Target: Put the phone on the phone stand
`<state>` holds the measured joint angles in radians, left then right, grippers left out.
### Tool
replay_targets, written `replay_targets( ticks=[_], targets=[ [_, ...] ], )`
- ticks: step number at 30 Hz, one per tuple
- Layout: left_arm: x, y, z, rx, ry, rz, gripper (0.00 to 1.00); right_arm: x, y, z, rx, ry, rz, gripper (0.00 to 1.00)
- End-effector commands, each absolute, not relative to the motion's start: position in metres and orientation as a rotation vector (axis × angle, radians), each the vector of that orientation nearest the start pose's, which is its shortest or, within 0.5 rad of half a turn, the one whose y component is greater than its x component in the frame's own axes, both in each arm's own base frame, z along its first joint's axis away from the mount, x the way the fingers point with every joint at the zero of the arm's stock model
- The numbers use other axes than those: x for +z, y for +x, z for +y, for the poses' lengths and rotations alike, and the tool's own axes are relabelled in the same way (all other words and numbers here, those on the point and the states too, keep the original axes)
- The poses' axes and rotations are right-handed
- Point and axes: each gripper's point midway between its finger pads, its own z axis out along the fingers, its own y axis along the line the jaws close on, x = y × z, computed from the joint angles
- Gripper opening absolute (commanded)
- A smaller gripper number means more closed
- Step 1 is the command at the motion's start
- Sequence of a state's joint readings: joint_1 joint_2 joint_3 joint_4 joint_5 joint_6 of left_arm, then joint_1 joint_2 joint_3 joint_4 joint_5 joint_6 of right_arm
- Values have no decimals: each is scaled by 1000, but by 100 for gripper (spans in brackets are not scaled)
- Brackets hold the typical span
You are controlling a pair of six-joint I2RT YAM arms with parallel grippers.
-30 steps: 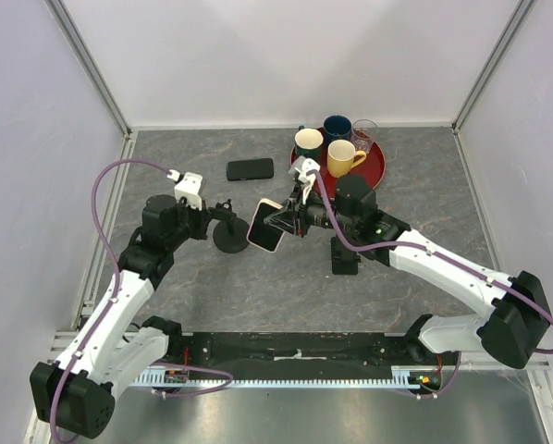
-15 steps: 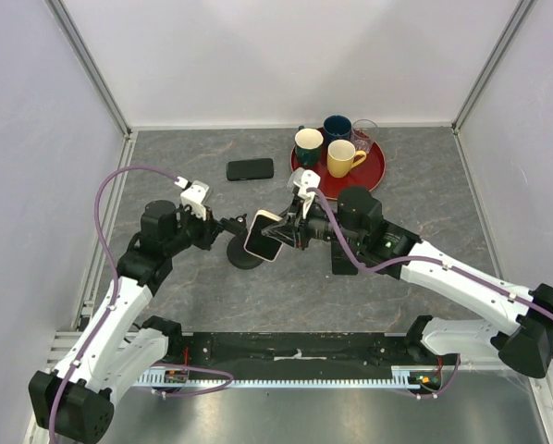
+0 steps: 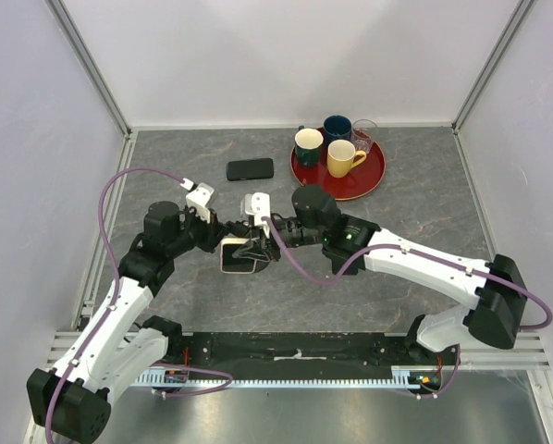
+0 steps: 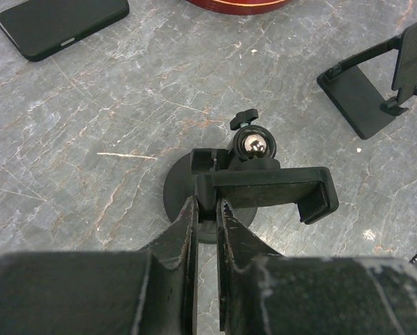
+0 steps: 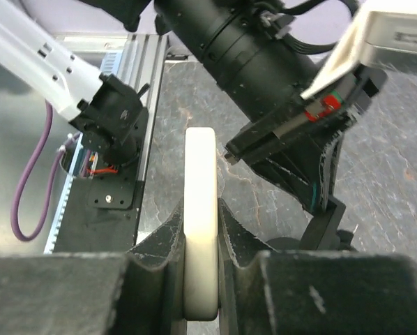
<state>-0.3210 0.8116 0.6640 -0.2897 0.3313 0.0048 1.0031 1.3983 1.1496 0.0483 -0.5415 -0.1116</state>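
R hand (image 5: 200,234) is clamped on the white phone (image 5: 200,167), one finger on each flat face. Phone stands edge-up btwn them, long axis running straight out ahead of the hand, far end well past the fingertips.

L hand (image 4: 207,209) is pinched shut on the stand (image 4: 264,185), holding the left end of the cradle, well above the round base. Base sits on the bench (image 4: 90,139).

Relation that matters: the cradle lies just ahead of R hand and off to its right. There's a gap btwn phone edge and the stand's black parts in R wrist view. L wrist view shows the cradle empty, so phone isn't seated yet. From above, phone and stand overlap, so can't tell contact there.

Cradle bar runs crosswise in front of L hand, w/ its end hook at that hand's right. Phone is edge-on to it, so I'd judge R hand needs to swing right and roll the phone so a flat face meets the bar. L hand prob. just steadies the stand.

Black phone (image 4: 62,24) lies flat far ahead-left of L hand, well apart. A folding stand (image 4: 365,91) is ahead-right of it. Neither is near the approach.
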Motion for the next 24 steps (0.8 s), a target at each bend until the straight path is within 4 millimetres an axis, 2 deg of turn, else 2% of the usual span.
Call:
replay_targets(
  ticks=[1, 4, 8, 9, 11, 14, 20, 24],
  targets=[
    [215, 252, -162, -630, 597, 1856, 2, 336, 153, 432, 1090, -1487, 997, 0],
    [215, 251, -163, -637, 602, 1859, 2, 334, 157, 437, 1075, -1542, 939, 0],
    [219, 248, -164, -648, 610, 1843, 2, 335, 167, 433, 1165, -1601, 836, 0],
    [220, 246, -165, -656, 616, 1838, 2, 328, 172, 437, 1178, -1612, 840, 0],
    [223, 247, -165, -640, 642, 1819, 2, 327, 180, 443, 1194, -1620, 828, 0],
    [224, 244, -166, -653, 653, 1812, 2, 321, 186, 441, 1219, -1637, 816, 0],
    [223, 244, -168, -664, 661, 1813, 2, 299, 189, 447, 1269, -1664, 823, 0],
    [222, 244, -169, -674, 665, 1817, 2, 297, 197, 450, 1262, -1656, 815, 0]
  ],
)
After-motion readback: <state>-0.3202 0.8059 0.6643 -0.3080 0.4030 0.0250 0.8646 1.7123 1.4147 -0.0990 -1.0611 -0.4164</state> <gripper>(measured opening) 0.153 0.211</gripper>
